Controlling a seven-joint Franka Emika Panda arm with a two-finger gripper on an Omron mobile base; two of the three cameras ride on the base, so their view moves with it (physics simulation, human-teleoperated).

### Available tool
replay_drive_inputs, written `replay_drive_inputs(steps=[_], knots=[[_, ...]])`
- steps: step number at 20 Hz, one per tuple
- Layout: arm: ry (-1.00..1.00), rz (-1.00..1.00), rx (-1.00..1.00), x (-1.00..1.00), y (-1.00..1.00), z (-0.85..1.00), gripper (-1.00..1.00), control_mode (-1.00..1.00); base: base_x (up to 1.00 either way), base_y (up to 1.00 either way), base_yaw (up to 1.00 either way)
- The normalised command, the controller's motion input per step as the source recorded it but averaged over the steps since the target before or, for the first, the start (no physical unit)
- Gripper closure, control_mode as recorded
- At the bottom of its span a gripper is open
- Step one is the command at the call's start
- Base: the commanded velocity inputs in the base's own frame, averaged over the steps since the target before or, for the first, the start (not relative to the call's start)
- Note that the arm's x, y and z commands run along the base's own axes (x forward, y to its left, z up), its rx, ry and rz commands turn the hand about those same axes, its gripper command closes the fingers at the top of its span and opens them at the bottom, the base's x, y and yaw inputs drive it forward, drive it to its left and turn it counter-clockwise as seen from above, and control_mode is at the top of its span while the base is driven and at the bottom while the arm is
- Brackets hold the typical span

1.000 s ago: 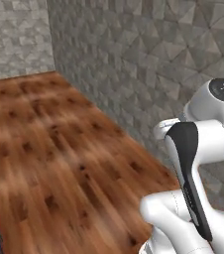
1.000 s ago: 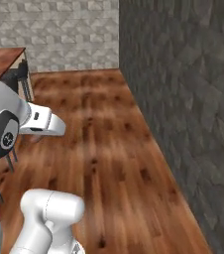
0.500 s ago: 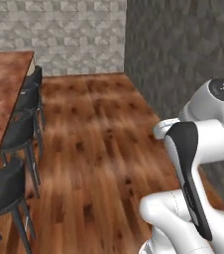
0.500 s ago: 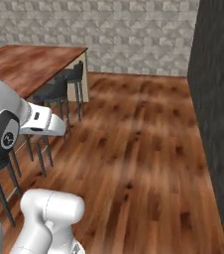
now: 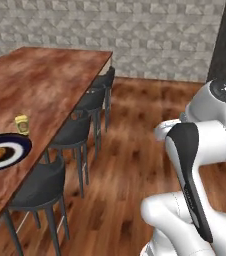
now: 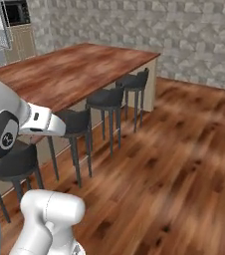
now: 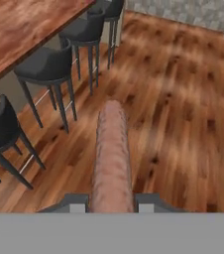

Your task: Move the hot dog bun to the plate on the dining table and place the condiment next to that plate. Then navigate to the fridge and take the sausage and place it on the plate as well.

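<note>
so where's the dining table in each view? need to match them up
Left base view: table fills the left side, running from the near left edge toward the back wall.
Right base view: table sits upper left to centre, long edge facing the floor.
Hand view: table is in the top left corner.
Shared landmark: the row of dark stools along the table's long edge.
</note>
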Motion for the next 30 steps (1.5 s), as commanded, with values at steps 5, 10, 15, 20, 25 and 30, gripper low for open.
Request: replay_drive_inputs(steps=[5,10,15,20,25,30], knots=[[0.00,0.00,0.00,0.00,0.00,0.00,1.00,1.00,0.78,-0.18,0.60],[0.00,0.00,0.00,0.00,0.00,0.00,1.00,1.00,0.76,-0.19,0.60],[0.00,0.00,0.00,0.00,0.00,0.00,1.00,1.00,0.75,-0.16,0.60],[0.00,0.00,0.00,0.00,0.00,0.00,1.00,1.00,0.73,-0.12,0.61],[0.00,0.00,0.00,0.00,0.00,0.00,1.00,1.00,0.68,-0.10,0.62],[0.00,0.00,0.00,0.00,0.00,0.00,1.00,1.00,0.64,-0.15,0.61]])
